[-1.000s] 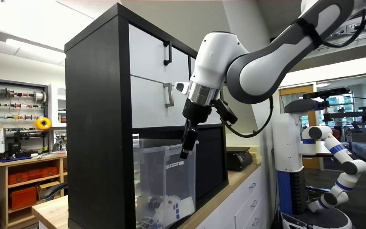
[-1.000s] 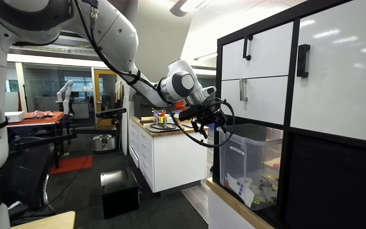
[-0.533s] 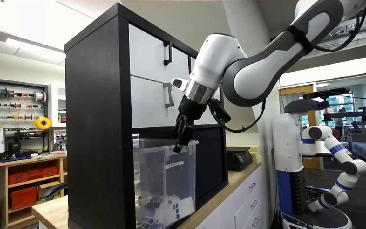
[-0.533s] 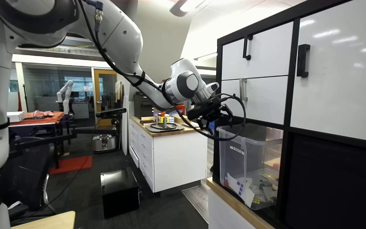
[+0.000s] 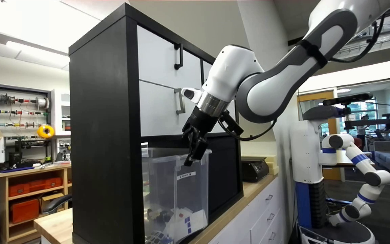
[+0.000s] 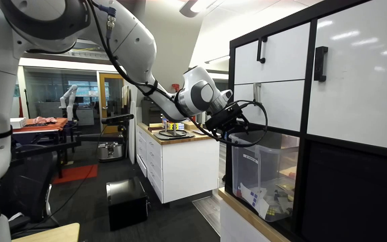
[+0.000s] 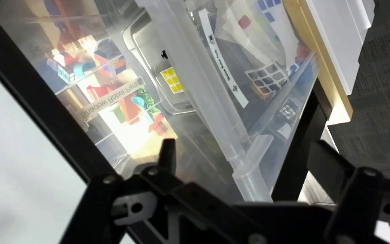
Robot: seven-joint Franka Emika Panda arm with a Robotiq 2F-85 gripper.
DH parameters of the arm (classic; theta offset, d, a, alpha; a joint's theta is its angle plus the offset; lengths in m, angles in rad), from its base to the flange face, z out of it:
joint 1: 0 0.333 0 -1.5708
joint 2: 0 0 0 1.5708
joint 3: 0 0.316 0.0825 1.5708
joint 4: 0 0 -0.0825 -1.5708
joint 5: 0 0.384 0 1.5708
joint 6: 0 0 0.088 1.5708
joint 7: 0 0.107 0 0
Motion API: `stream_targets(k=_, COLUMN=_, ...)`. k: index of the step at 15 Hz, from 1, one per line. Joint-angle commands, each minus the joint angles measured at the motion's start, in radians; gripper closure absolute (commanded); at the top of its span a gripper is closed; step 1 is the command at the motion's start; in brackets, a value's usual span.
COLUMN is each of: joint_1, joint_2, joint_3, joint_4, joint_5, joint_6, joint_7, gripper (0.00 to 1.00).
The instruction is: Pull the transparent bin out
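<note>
The transparent bin (image 5: 192,189) sits in the lower cubby of the black-framed cabinet, with small items showing through its walls; its front wall (image 6: 247,173) also shows in an exterior view. In the wrist view its thick clear rim (image 7: 208,88) runs diagonally down between my fingers. My gripper (image 7: 247,154) is open, with one finger on the inner side of the rim and one on the outer side, neither visibly touching it. In both exterior views the gripper (image 5: 191,147) (image 6: 230,127) is at the bin's upper front edge, tilted downward. The fingertips are partly hidden in an exterior view.
White drawer fronts with handles (image 5: 180,101) are just above the bin. The cabinet's black frame (image 7: 46,101) lies close beside the gripper. A wooden ledge (image 6: 252,216) runs under the cabinet. A cable loop (image 6: 264,124) hangs by the wrist.
My gripper has moved in toward the cabinet and the bin's upper front rim, and its tilt has changed. The bin has not moved.
</note>
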Motion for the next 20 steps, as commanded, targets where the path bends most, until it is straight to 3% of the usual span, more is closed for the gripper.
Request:
stream_targets(k=1, joint_1=-0.023, joint_2=0.036, joint_3=0.012, joint_4=0.016, joint_5=0.002, joint_6=0.053, joint_7=-0.07, gripper=0.0)
stream_targets(k=5, joint_1=-0.025, joint_2=0.051, joint_3=0.013, joint_4=0.012, joint_5=-0.002, joint_6=0.071, joint_7=-0.095, gripper=0.02)
stream_targets(k=6, joint_1=-0.026, joint_2=0.049, joint_3=0.015, joint_4=0.009, joint_5=0.002, joint_6=0.071, joint_7=-0.1, gripper=0.26)
stream_targets(k=8, joint_1=-0.025, joint_2=0.043, joint_3=0.015, joint_4=0.0, joint_5=-0.002, joint_6=0.077, joint_7=-0.106, gripper=0.32)
stream_targets(k=15, joint_1=-0.037, joint_2=-0.001, joint_3=0.027, joint_4=-0.034, joint_5=0.023, joint_6=0.091, joint_7=-0.165, gripper=0.78)
stream_targets(k=20, joint_1=-0.046, joint_2=-0.04, joint_3=0.037, joint_4=-0.085, joint_5=0.028, joint_6=0.098, joint_7=-0.223, gripper=0.85)
